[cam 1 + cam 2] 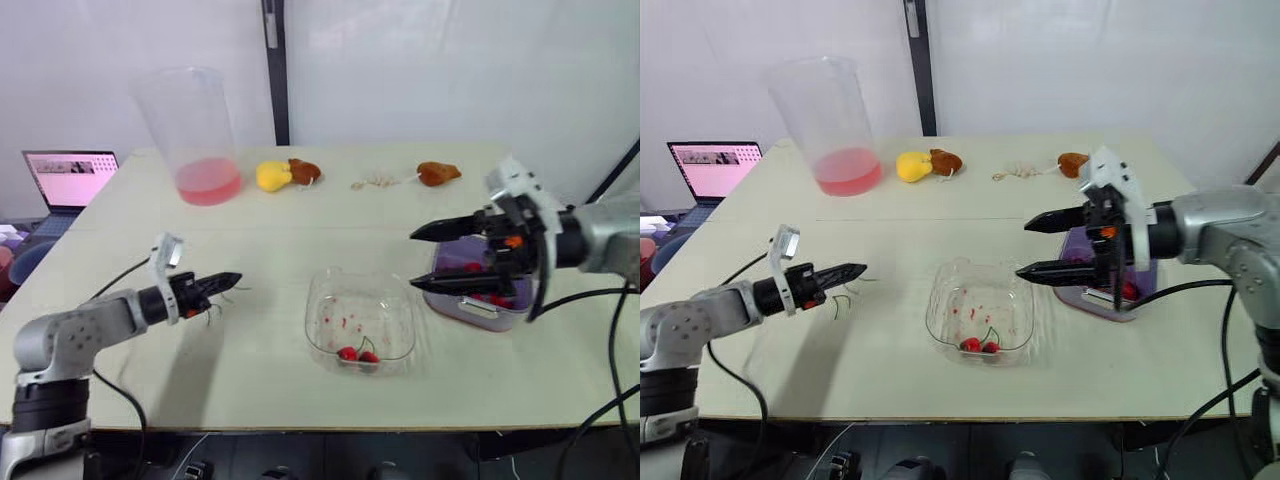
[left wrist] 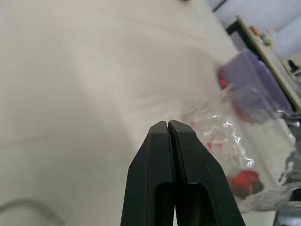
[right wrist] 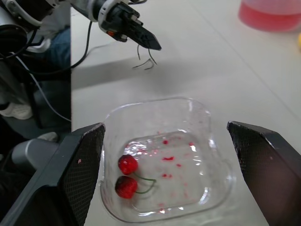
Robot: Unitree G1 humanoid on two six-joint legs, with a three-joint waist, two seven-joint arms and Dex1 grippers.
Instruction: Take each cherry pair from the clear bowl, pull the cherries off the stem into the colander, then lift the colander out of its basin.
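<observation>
The clear bowl sits at the table's front centre, stained with red juice, and holds one cherry pair on its stem near its front wall. The purple colander rests in its basin just right of the bowl, with red cherries inside. My right gripper hovers open over the colander's left side, fingers pointing left toward the bowl, nothing between them. My left gripper is shut, low over the table left of the bowl. In the right wrist view the cherry pair lies between the fingers' line of sight.
Green stems hang from the left gripper's tip. At the back stand a tall clear beaker with pink liquid, a yellow fruit, brown fruits and a laptop beyond the left edge.
</observation>
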